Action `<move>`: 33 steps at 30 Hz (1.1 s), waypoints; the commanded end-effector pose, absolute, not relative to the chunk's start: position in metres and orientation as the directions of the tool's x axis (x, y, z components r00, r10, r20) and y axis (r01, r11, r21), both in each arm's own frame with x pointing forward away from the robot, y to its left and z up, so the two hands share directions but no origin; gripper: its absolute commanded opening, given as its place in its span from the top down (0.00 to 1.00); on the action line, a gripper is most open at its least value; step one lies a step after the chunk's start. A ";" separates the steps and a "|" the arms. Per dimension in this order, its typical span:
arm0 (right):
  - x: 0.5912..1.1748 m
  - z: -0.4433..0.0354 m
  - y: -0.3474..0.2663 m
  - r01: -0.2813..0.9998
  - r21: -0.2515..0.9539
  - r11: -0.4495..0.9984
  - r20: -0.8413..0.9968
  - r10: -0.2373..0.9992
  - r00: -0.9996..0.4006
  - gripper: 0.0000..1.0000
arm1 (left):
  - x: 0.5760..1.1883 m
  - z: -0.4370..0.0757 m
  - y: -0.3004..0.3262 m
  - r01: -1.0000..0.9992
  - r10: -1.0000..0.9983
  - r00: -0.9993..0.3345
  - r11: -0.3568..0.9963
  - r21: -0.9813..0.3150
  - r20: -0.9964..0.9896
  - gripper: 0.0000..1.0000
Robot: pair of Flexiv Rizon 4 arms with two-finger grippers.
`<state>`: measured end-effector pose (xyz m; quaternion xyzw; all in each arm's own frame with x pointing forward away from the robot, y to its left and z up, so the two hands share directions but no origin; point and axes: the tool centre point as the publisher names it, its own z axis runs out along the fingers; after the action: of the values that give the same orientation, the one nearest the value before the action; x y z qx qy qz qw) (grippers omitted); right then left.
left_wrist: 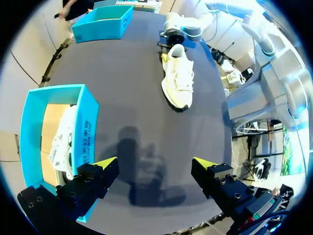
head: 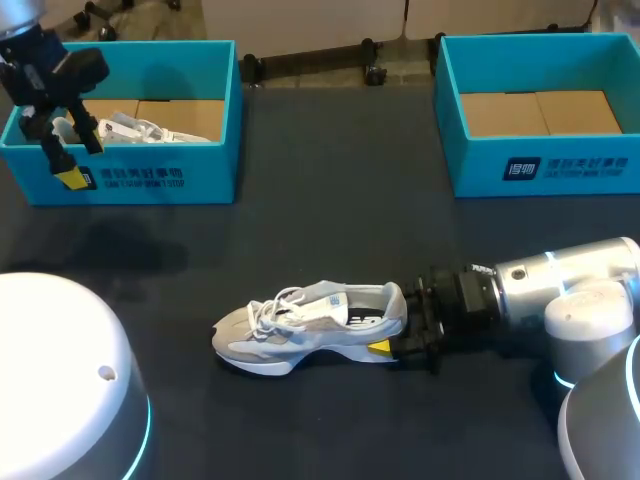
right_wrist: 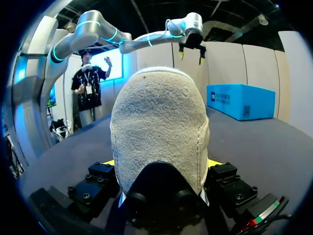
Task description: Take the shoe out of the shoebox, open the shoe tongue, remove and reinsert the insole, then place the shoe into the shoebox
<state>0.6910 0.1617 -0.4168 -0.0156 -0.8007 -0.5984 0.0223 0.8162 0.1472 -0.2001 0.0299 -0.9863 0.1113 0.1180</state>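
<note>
While my right gripper [head: 396, 328] clamps the heel of the shoe [head: 310, 325] lying mid-table, my left gripper [left_wrist: 154, 164] hangs open over the left shoebox [head: 200, 165] holding another white shoe [head: 150, 130]; the right shoebox [head: 560, 165] shows bare cardboard.

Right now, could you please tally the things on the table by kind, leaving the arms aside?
Teal shoeboxes: 2, the left shoebox and the right shoebox.
White sneakers: 2, the sneaker on the table and the sneaker in the left shoebox.
Total: 4.
</note>
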 end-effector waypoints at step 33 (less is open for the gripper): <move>0.689 -0.418 0.163 0.051 0.957 0.285 0.054 -0.001 -0.999 1.00 | 0.755 -0.219 0.068 -0.684 -0.660 -0.724 0.723 -0.093 0.199 0.00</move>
<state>0.6909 0.1617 -0.4169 -0.0156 -0.8007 -0.5985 0.0222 0.7565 0.0661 -0.2194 0.3636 -0.9250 0.0783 0.0775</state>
